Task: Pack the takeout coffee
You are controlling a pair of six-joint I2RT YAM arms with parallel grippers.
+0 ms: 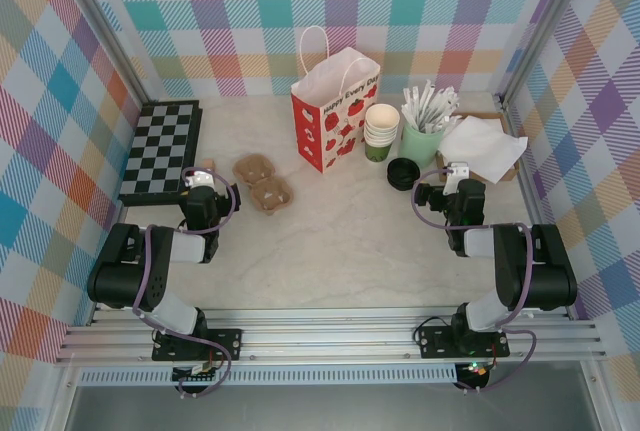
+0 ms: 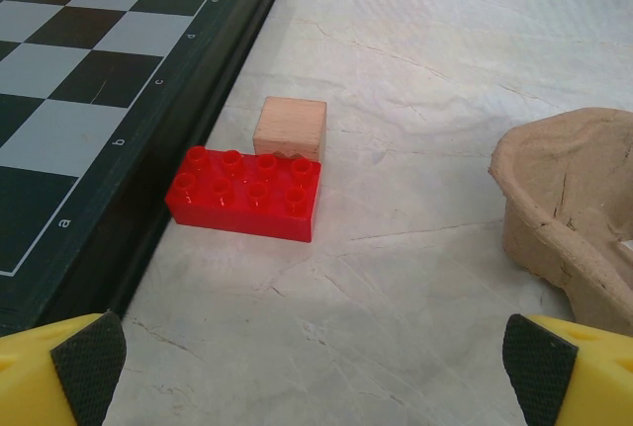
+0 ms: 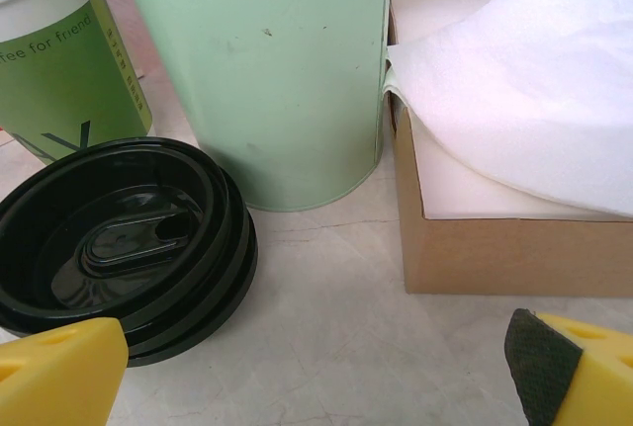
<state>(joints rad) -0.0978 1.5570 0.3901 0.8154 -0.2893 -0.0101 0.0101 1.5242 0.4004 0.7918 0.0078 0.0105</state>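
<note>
The takeout coffee is out of view. A stack of black lids (image 1: pixel 404 173) lies on the table beside a stack of lidless green cups (image 1: pixel 381 131). The red-and-white paper bag (image 1: pixel 335 111) stands upright and open at the back centre. A brown pulp cup carrier (image 1: pixel 262 183) lies left of the bag. My left gripper (image 1: pixel 203 173) is open near the chessboard, with bare table between its fingers (image 2: pixel 315 367). My right gripper (image 1: pixel 455 169) is open just right of the lids (image 3: pixel 119 238), also holding nothing (image 3: pixel 316 367).
A chessboard (image 1: pixel 160 149) lies at the left, with a red brick (image 2: pixel 244 192) and a wooden block (image 2: pixel 290 127) beside it. A pale green holder (image 3: pixel 267 70) of white sticks and a cardboard box (image 3: pixel 514 248) of napkins stand ahead of the right gripper.
</note>
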